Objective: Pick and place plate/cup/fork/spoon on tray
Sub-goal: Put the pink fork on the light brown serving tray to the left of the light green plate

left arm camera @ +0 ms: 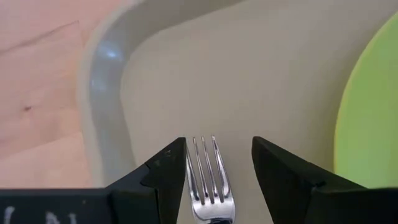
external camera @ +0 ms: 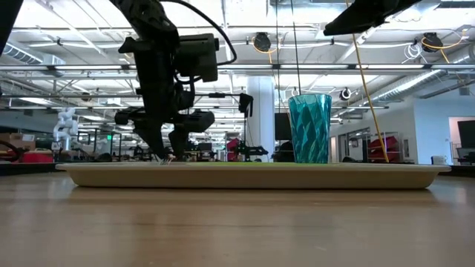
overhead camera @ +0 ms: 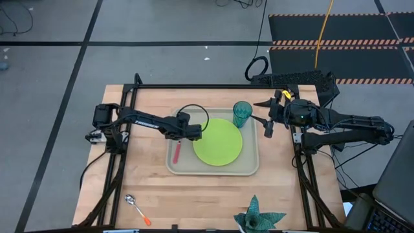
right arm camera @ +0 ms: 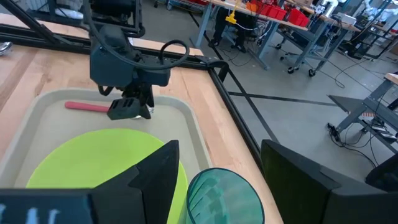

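The beige tray (overhead camera: 249, 167) lies mid-table. The lime-green plate (overhead camera: 218, 141) lies flat in it. The teal cup (overhead camera: 242, 114) stands upright at the tray's far right corner. The fork (overhead camera: 177, 153) lies flat on the tray floor left of the plate, red handle toward the near edge. My left gripper (left arm camera: 219, 142) is open low over the fork's tines (left arm camera: 207, 177), one finger on each side. My right gripper (overhead camera: 268, 123) is open and empty, just right of the cup (right arm camera: 224, 196) and higher. The orange-handled spoon (overhead camera: 138, 209) lies on the table near the front left.
A spiky teal leafy object (overhead camera: 259, 220) sits at the table's near edge, right of centre. A black frame (overhead camera: 213, 86) runs along the table's far and side edges. Bare wood shows to the left and in front of the tray.
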